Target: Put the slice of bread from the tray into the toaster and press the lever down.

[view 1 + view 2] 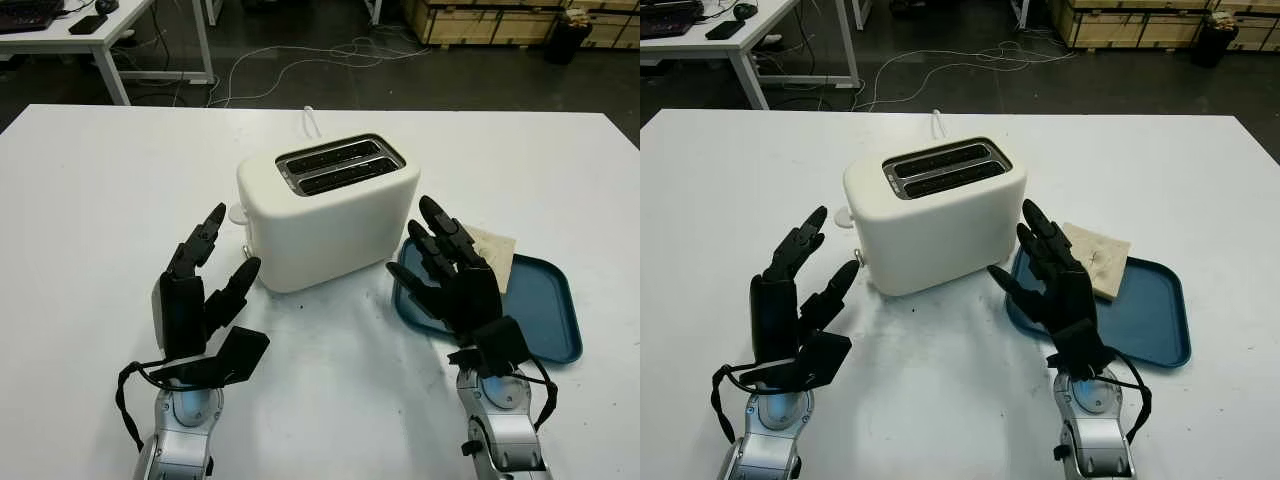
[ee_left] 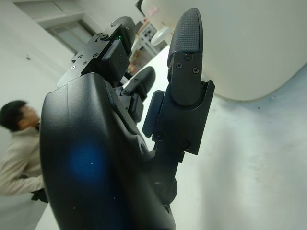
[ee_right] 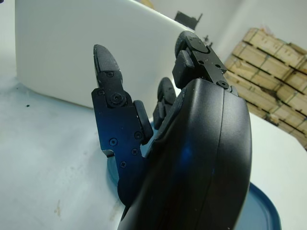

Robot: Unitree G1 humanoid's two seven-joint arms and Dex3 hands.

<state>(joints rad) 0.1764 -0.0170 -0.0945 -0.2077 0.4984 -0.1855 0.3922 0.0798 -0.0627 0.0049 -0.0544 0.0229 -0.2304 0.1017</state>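
A cream two-slot toaster [image 1: 325, 210] stands mid-table with both slots empty. Its lever [image 1: 243, 252] is on the left end. To its right a blue tray [image 1: 545, 310] holds a slice of bread [image 1: 495, 252] at its far corner. My right hand [image 1: 450, 275] is open, raised over the tray's left edge just in front of the bread, beside the toaster's right end. My left hand [image 1: 205, 285] is open, held up left of the toaster near the lever, touching nothing.
The toaster's white cord [image 1: 312, 122] runs off the table's far edge. Beyond the table are a desk [image 1: 95, 35], floor cables [image 1: 300, 60] and wooden crates [image 1: 500, 20]. A person [image 2: 19, 153] stands in the background of the left wrist view.
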